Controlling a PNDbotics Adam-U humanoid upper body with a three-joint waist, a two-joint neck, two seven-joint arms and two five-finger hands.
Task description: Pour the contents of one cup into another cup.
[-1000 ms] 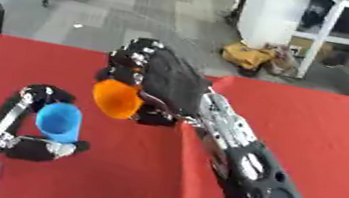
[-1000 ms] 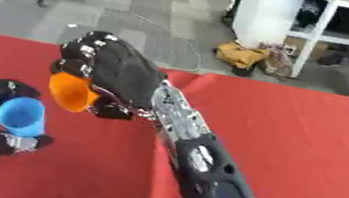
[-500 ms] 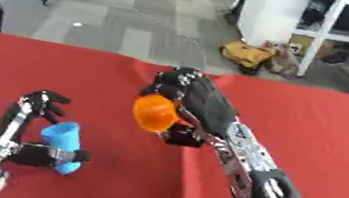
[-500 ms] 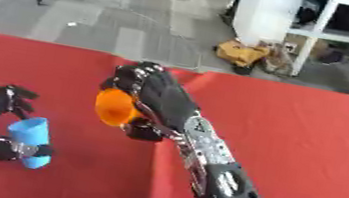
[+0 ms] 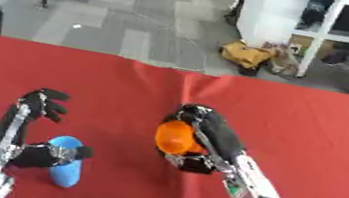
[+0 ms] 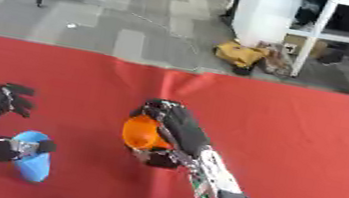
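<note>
Right hand (image 5: 206,139) has its fingers curled round the orange cup (image 5: 175,138), holding it near the middle of the table (image 5: 315,129), a bit toward the near edge. The cup is tipped over sideways with its mouth facing the left; can't tell if there's anything in it. I can't say for sure whether the hand's heel is touching the cloth.

Left hand (image 5: 37,149) sits by the near left corner, fingers pointing to the right and curled at the tips, thumb stuck out against the blue cup (image 5: 63,166). That cup is upright beside the thumb, and whether it's actually pinched or only touched I can't tell. Its inside doesn't show either.

The two cups are well apart, with bare red cloth between them. The whole right half of the table and the far strip up to the back edge are open red cloth too. Past the far edge there's grey floor with a white cabinet (image 5: 268,13) and a yellowish bag (image 5: 245,55) lying by it.
</note>
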